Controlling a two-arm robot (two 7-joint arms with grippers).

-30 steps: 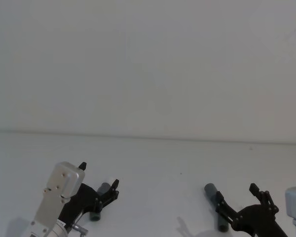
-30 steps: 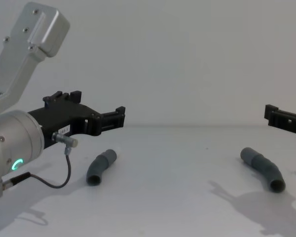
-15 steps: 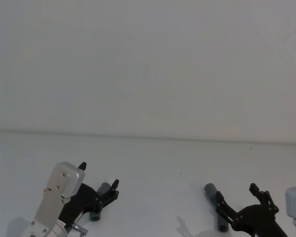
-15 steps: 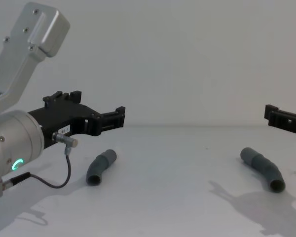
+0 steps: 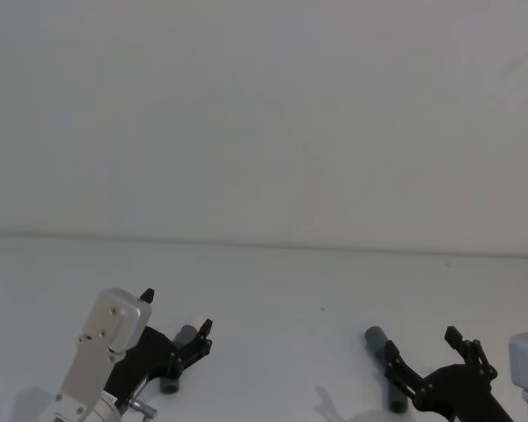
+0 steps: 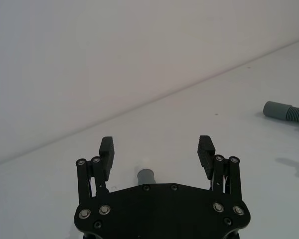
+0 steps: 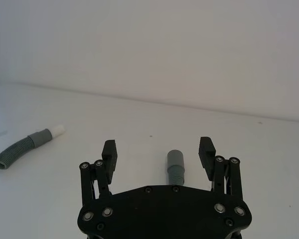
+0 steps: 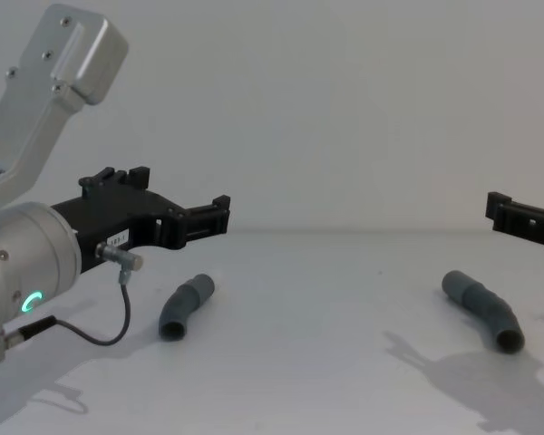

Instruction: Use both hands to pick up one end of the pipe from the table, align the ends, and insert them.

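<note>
Two dark grey ribbed pipe pieces lie apart on the white table (image 8: 326, 299). The left piece (image 8: 184, 308) (image 5: 171, 380) lies under my left gripper (image 8: 177, 195) (image 5: 177, 311) (image 6: 157, 147), which hovers open above it; its grey end (image 6: 147, 176) shows between the spread fingers. In the right wrist view this left piece (image 7: 25, 146) carries a white tip (image 7: 57, 130). The right piece (image 8: 483, 310) (image 5: 378, 341) (image 7: 175, 167) lies below my right gripper (image 8: 508, 213) (image 5: 421, 341) (image 7: 158, 148), also open and above it. Neither gripper touches a piece.
A plain white wall (image 5: 264, 114) stands behind the table's far edge. The tabletop between the two pieces (image 8: 344, 335) is bare. A thin cable (image 8: 118, 313) hangs from the left wrist near the left piece.
</note>
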